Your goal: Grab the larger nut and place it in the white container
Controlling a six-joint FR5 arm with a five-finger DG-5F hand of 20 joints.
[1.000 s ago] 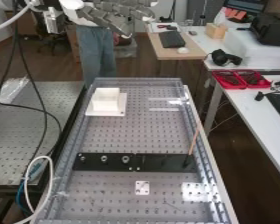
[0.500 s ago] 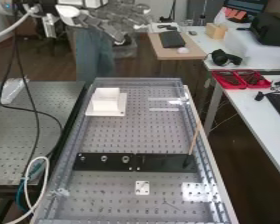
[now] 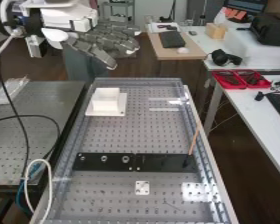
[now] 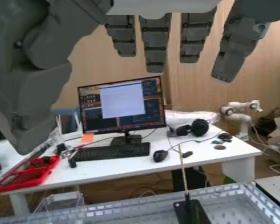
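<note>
Hand (image 3: 93, 39) wide, likely high to clear surface (image 3: 134, 134); nuts (image 3: 104, 158) sit spaced, presumably for access; white container (image 3: 106, 99) near far-left corner.

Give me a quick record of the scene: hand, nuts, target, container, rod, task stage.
hand: raised near the far end of the bench, fingers open, empty
nuts: three, in a row on a black plate
target: probably the nut nearest the rod
container: white, on a white base, far end
rod: thin, slanted
stage: larger nut not yet grabbed
</note>
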